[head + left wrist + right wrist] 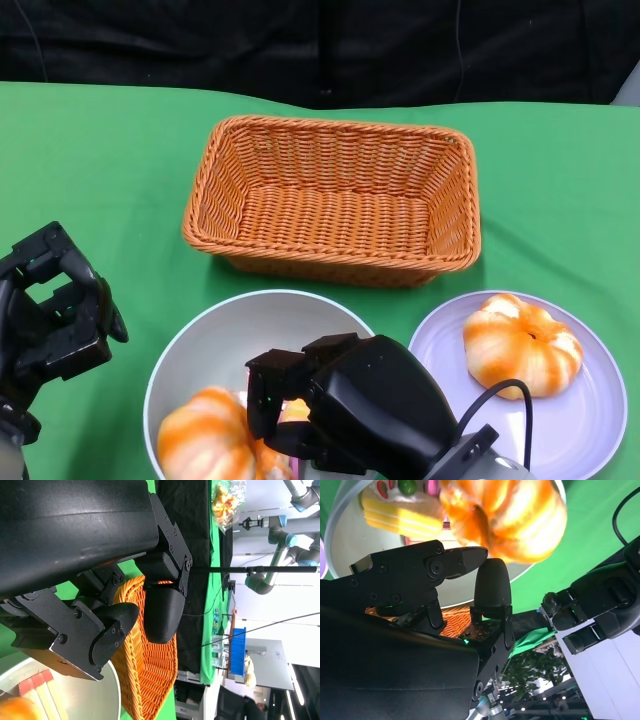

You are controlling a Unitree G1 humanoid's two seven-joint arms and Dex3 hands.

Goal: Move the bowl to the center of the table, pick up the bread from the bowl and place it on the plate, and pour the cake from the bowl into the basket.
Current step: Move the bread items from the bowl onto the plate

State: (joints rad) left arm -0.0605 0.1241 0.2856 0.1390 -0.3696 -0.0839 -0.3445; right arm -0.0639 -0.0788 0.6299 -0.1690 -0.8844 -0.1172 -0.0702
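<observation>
Black, angular, screw-studded right hand (345,400) with black cable (500,395)

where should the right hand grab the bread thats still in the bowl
Take the bread across its rounded sides, coming down from above. It is a pumpkin-shaped bun lying low in the bowl, whose wall likely blocks a sideways approach. The right hand hovers beside it, holding nothing. Keep the fingers clear of the cake next to it.

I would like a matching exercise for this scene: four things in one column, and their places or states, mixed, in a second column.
Things:
1. basket
2. plate
3. bowl
4. left hand

Places or states:
A. holds one bread, at the right
B. closed, beside the bowl
C. empty, at the far side
D. holds a bread and a cake

Pairs: 1-C, 2-A, 3-D, 4-B
</observation>
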